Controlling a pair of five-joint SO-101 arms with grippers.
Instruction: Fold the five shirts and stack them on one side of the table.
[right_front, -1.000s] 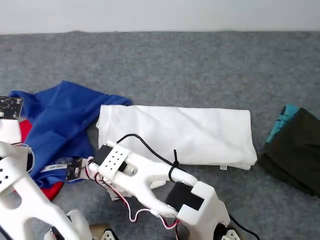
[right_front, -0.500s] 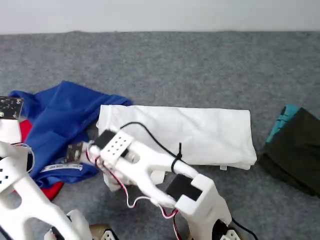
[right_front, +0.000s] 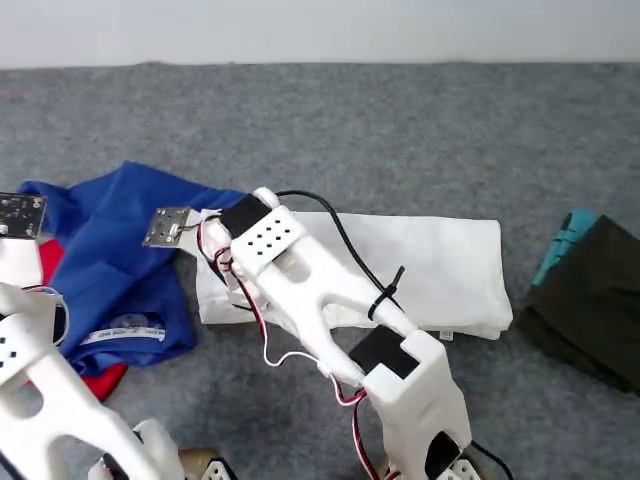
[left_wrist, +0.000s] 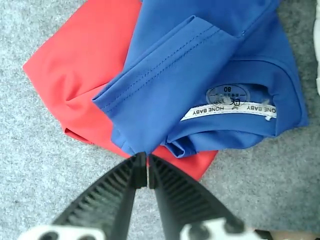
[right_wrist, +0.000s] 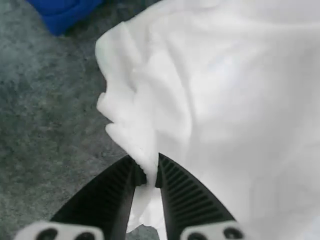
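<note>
The white shirt (right_front: 420, 265) lies across the middle of the worktop (right_front: 400, 130) as a long band already folded lengthwise. Its left end is pinched in the right hand (right_wrist: 147, 175), whose fingers are closed on a bunched bit of the near left edge. That grip looks meant only for tugging this end straight. Just left of it the blue shirt (right_front: 115, 240) is spread loose and rumpled, collar label up, on top of the red shirt (left_wrist: 75, 75). Both are unfolded and seem to be waiting their turn. The left hand (left_wrist: 143, 167) hangs over the near edge of that heap with its fingers drawn together. The tips meet right at a corner of the blue hem; they do not nip the cloth, and I cannot tell whether they touch it. At the far right a dark shirt (right_front: 590, 310) sits on a teal one (right_front: 565, 245), probably the start of the stack. The right arm (right_front: 330, 310) covers the near left part of the white band from above, hiding how the cloth hangs there. The red shirt is mostly buried under the blue. The right-hand pile is cut off at the edge, so how neatly it is folded is unclear.
</note>
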